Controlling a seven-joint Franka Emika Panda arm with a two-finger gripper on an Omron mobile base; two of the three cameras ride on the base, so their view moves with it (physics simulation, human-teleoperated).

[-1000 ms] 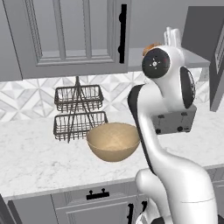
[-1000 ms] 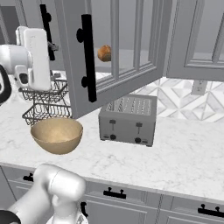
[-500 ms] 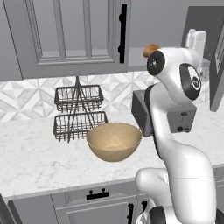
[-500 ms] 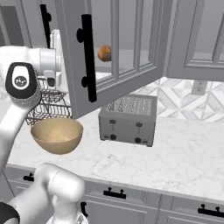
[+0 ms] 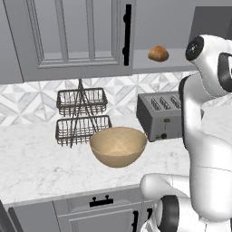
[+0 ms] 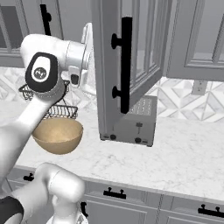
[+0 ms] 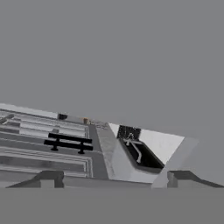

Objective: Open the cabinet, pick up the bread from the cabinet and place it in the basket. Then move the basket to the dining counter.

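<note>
My arm has swung to the right over the last second — from in front of the toaster to beside the open cabinet [image 6: 127,70], its door standing wide with the black bar handle [image 6: 126,64] facing the right base camera. That door is not done, I judge, so the step in hand is pushing it wider, before the reach for the bread [image 5: 158,53].

The bread sits on the cabinet's grey inner shelf, untouched, above the toaster [image 5: 163,115] and just left of my upper arm in the left base view. The basket [image 5: 118,146] waits empty on the marble desk [image 5: 31,163] below, in front of the rack.

My forearm is raised high, wrist at shelf height. My fingers [image 7: 114,178] stand well apart with nothing between them, though they have begun to ease inward a little. The hand camera looks down past pale grey surface toward drawer fronts far below — so I am not yet aimed at the bun.
</note>
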